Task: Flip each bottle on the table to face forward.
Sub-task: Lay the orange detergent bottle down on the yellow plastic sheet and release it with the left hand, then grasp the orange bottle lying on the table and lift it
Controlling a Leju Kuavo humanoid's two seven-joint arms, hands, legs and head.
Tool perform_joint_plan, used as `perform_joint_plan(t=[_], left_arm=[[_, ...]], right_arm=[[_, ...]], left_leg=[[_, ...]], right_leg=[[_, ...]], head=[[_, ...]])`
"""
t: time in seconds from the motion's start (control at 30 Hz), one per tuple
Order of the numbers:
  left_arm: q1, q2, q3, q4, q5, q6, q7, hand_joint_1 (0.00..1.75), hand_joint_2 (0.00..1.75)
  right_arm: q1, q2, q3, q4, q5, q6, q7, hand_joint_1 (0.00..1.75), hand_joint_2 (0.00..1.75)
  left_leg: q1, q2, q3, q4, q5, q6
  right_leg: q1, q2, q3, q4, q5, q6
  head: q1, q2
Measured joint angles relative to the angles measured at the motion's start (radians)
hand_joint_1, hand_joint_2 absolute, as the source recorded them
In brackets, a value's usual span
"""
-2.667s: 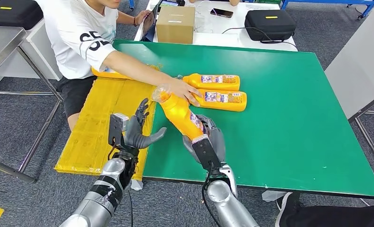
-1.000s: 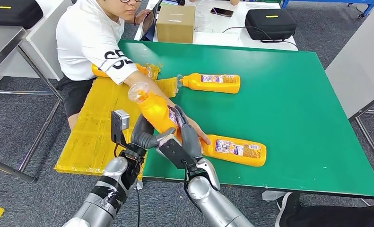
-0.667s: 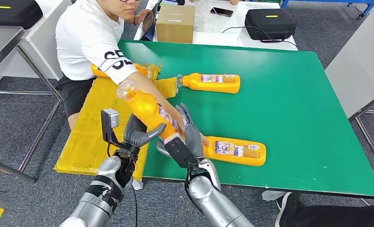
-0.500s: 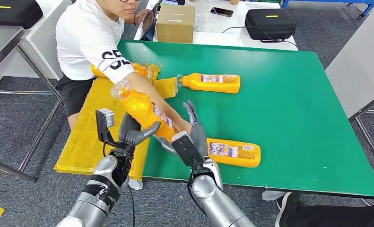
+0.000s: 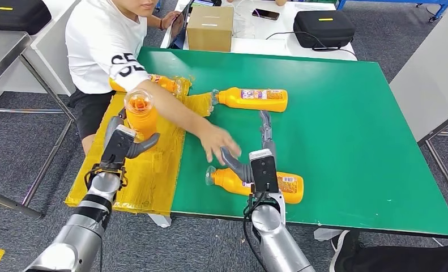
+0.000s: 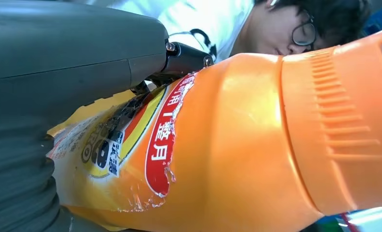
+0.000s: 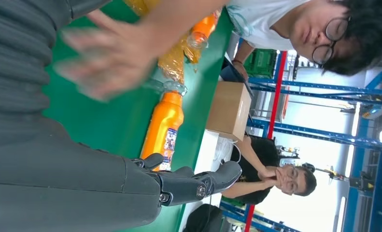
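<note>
Bottle [image 5: 140, 115] has passed from right hand [image 5: 259, 159], now spread empty above another bottle [image 5: 254, 184], into gripping left hand [image 5: 121, 143].

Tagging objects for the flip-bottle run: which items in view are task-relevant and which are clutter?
Task things:
- bottle in the left hand, held over the yellow board
- near bottle, lying by the open right hand
- far bottle, lying on the green table
- bottle at the table's edge
- yellow board

Just lying about:
- cardboard box
- two black cases
- phone
</note>
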Motion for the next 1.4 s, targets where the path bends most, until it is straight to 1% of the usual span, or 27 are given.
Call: perform_joint_plan(t=[0.2, 0.3, 0.37, 0.53, 0.63, 0.7, 0.8, 0.97, 1.1, 1.3, 1.4], left_arm=[[-0.028, 0.029, 0.018, 0.048, -0.042, 0.009, -0.011, 1.75, 1.75], [-0.038, 0.047, 0.015, 0.075, -0.136, 0.041, -0.018, 1.75, 1.75], [-0.053, 0.071, 0.001, 0.113, -0.23, 0.049, -0.026, 1.75, 1.75], [-0.095, 0.149, -0.07, 0.247, -0.437, 0.016, -0.027, 1.75, 1.75], [-0.119, 0.182, -0.123, 0.314, -0.521, 0.004, 0.002, 1.75, 1.75], [-0.129, 0.194, -0.157, 0.352, -0.56, -0.003, 0.029, 1.75, 1.75], [-0.132, 0.2, -0.198, 0.398, -0.597, -0.013, 0.064, 1.75, 1.75], [-0.148, 0.2, -0.238, 0.439, -0.619, -0.014, 0.098, 1.75, 1.75], [-0.158, 0.194, -0.251, 0.46, -0.627, 0.011, 0.127, 0.0, 1.75], [-0.157, 0.177, -0.247, 0.477, -0.599, 0.071, 0.127, 0.0, 1.75], [-0.15, 0.166, -0.234, 0.479, -0.571, 0.101, 0.1, 0.0, 1.75]], right_arm=[[0.004, -0.001, -0.012, -0.008, -0.002, 0.003, -0.008, 0.0, 1.75], [0.004, -0.001, -0.016, -0.01, -0.008, 0.015, -0.009, 0.0, 1.75], [0.004, -0.002, -0.018, -0.01, -0.016, 0.028, -0.011, 0.0, 1.75], [0.004, -0.008, -0.025, -0.01, -0.031, 0.059, -0.018, 0.0, 1.75], [0.003, -0.01, -0.028, -0.006, -0.034, 0.076, -0.024, 0.0, 1.75], [0.002, -0.01, -0.029, -0.001, -0.034, 0.085, -0.028, 0.0, 1.75], [-0.004, -0.009, -0.029, 0.007, -0.034, 0.092, -0.029, 0.0, 1.75], [-0.016, -0.005, -0.029, 0.021, -0.033, 0.098, -0.029, 0.0, 1.75], [-0.027, 0.001, -0.028, 0.035, -0.032, 0.103, -0.027, 0.0, 1.75], [-0.041, 0.006, -0.023, 0.06, -0.028, 0.108, -0.017, 0.0, 1.75], [-0.049, 0.008, -0.02, 0.078, -0.019, 0.109, -0.012, 0.0, 1.75]], left_leg=[[0.0, 0.0, 0.0, 0.0, 0.0, 0.0], [0.0, 0.0, 0.0, 0.0, 0.0, 0.0], [0.0, 0.001, 0.0, 0.0, 0.0, 0.0], [0.0, 0.002, 0.0, 0.0, 0.0, 0.0], [0.0, 0.002, 0.0, 0.0, 0.0, 0.0], [0.0, 0.002, 0.0, 0.0, 0.0, 0.0], [0.0, 0.001, 0.0, 0.0, 0.0, 0.0], [0.0, -0.001, 0.0, 0.0, 0.0, 0.0], [0.0, -0.002, 0.001, 0.0, 0.001, -0.001], [0.0, -0.003, 0.001, 0.0, 0.003, -0.002], [0.0, -0.002, 0.001, 0.0, 0.003, -0.002]], right_leg=[[0.0, 0.0, 0.0, 0.0, 0.0, 0.0], [0.0, 0.0, 0.0, 0.0, 0.0, 0.0], [0.0, 0.0, 0.0, 0.0, 0.0, 0.0], [0.0, 0.001, -0.001, 0.001, 0.0, 0.0], [0.0, 0.001, 0.0, 0.001, 0.0, 0.0], [0.0, 0.001, 0.0, 0.001, 0.0, 0.0], [0.0, 0.001, -0.001, 0.001, 0.0, 0.0], [0.0, -0.001, 0.001, 0.001, 0.0, 0.0], [0.0, -0.001, 0.001, 0.001, 0.0, 0.0], [0.0, -0.001, 0.001, 0.002, 0.0, 0.0], [0.0, -0.001, 0.001, 0.002, 0.001, 0.0]], head=[[0.0, 0.0], [0.0, 0.0], [0.0, 0.0], [0.0, 0.0], [0.0, 0.0], [0.0, 0.0], [0.0, 0.0], [0.0, 0.0], [0.0, 0.0], [0.0, 0.0], [0.0, 0.0]])
